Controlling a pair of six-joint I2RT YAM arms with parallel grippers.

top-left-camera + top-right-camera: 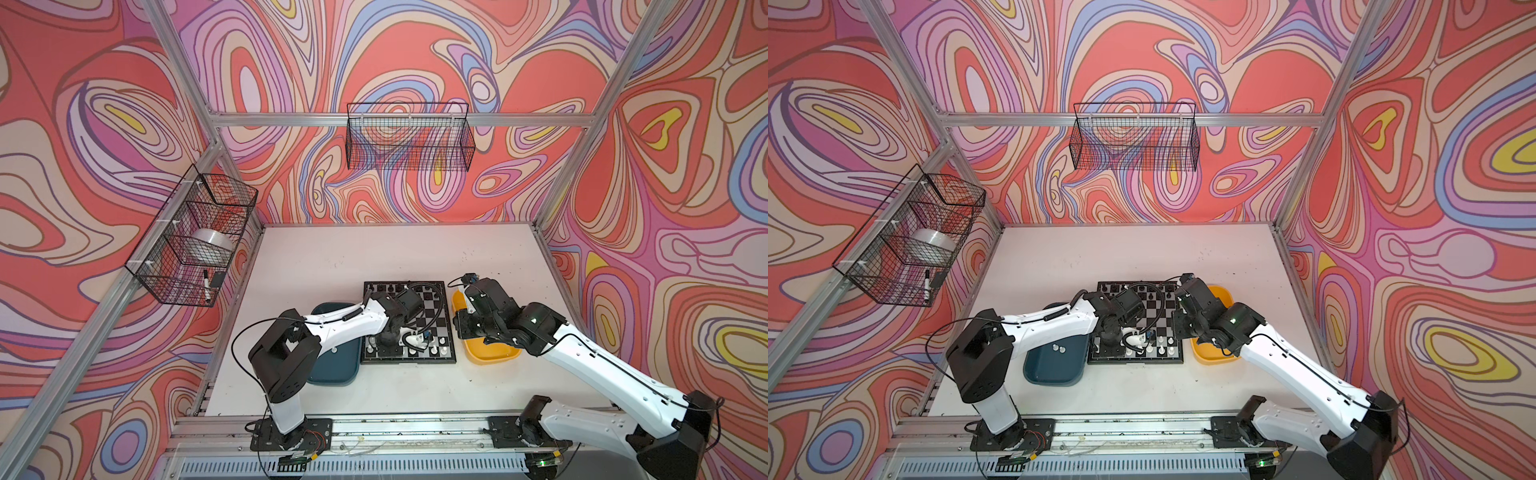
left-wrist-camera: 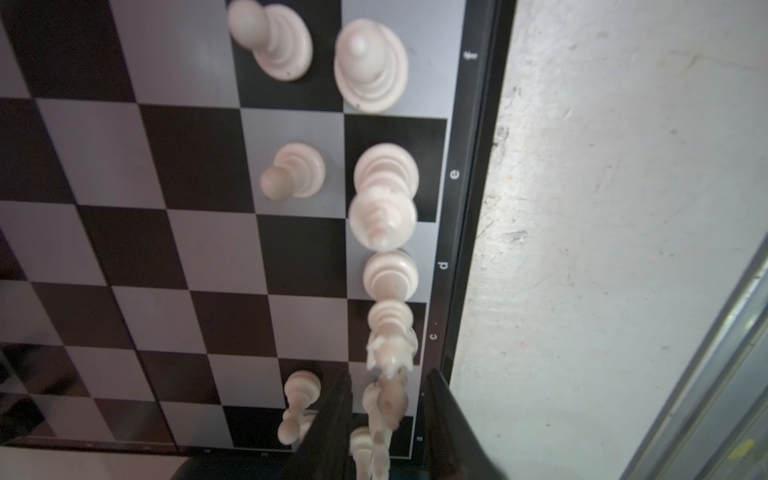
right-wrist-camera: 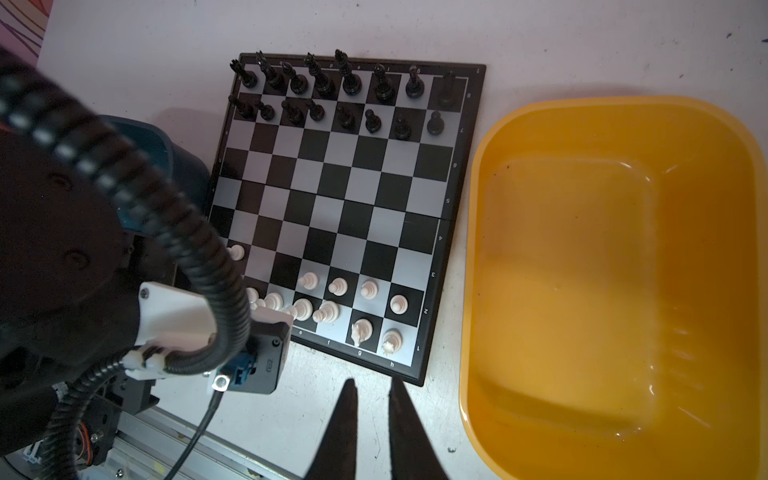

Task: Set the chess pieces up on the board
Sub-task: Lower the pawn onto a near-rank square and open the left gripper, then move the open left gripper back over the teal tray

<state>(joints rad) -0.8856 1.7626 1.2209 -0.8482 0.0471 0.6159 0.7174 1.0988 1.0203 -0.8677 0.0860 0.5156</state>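
Over the board (image 2: 124,166), the left gripper (image 2: 390,374) points down, jaws parted around a white piece (image 2: 388,409). The right gripper (image 3: 372,380) hangs beside it, all but closed, empty.

L arm (image 1: 345,322) hides board's (image 1: 436,316) left sqs; close white pcs (image 2: 386,349) blurred.

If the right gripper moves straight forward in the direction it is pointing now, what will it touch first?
Probably the black frame of the board near its corner, just ahead of the right gripper; bare table lies between. If it passes above the frame, the white corner piece comes next. Height is unclear.
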